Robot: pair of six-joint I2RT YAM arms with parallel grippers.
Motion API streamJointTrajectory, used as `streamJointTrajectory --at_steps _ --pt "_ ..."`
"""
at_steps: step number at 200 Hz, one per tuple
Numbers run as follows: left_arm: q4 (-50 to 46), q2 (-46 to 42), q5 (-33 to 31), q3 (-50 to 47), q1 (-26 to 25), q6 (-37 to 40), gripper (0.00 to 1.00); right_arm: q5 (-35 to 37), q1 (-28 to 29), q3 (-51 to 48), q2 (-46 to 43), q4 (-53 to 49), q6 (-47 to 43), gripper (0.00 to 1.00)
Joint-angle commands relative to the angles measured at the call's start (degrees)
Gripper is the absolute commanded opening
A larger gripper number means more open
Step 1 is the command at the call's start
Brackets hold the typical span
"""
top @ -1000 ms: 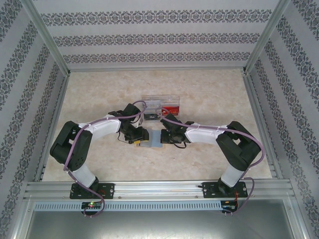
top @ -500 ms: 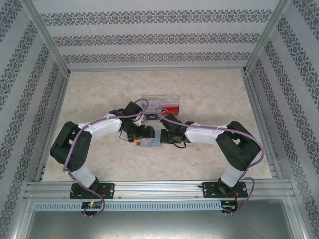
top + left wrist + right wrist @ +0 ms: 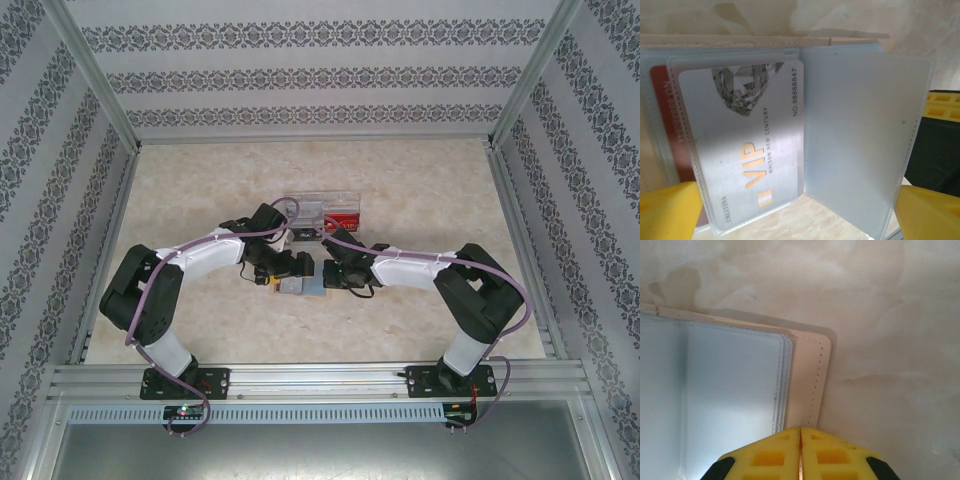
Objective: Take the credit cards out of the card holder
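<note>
The card holder lies open and flat on the marbled table, just on the near side of the clear tray, toward the arm bases. Its outside is tan with a stitched border. Its inside is pale grey-blue and carries clear plastic sleeves.

In the left wrist view, one sleeve holds a silvery card with orange "VIP" lettering, a faceted diamond picture and a printed number along its edge. A red card shows from behind it on one side. The neighbouring sleeve is a bare, frosted leaf.

The left gripper hangs over the holder's left half, below the tray's left end. Its yellow fingers are spread wide apart and hold nothing.

The right gripper sits at the holder's right edge, below the tray's right half. Its yellow fingertips are pressed together, right at the tan border. Whether they pinch the cover cannot be told.

Something red lies in the tray's right end.
</note>
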Motion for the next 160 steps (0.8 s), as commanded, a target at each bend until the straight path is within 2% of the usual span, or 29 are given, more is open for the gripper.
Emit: streamJointTrajectory --at_steps 1,64,84,107,128,143,160 --pt "-2.89 -2.13 -1.55 2.51 -0.33 1.98 0.99 2.02 -1.26 0.68 -2.64 -2.98 -0.87 0.13" --pt "-5.27 -3.81 -1.26 3.98 1.79 3.87 1.00 1.96 -2.00 3.95 -4.75 -4.84 -2.45 0.15" --pt "-5.21 -3.65 -1.65 3.16 2.30 4.35 0.93 0.50 -1.86 4.91 -4.57 -4.33 -2.33 0.14" --pt "-5.28 -3.32 -3.23 1.54 3.91 4.74 0.73 -2.21 -1.34 5.63 -3.84 -2.15 -1.02 0.14" --pt "-5.03 -2.11 -2.96 0.30 5.57 5.07 0.44 -5.65 -1.00 5.77 -2.15 1.04 1.51 0.13" --pt "-4.62 -1.24 -2.85 -0.30 5.91 5.42 0.28 -8.08 -0.74 6.03 -0.77 3.50 3.24 0.13" --pt "-3.79 -0.12 -2.20 -0.68 5.86 5.21 0.17 -10.14 -0.55 6.27 0.78 5.55 4.84 0.13"
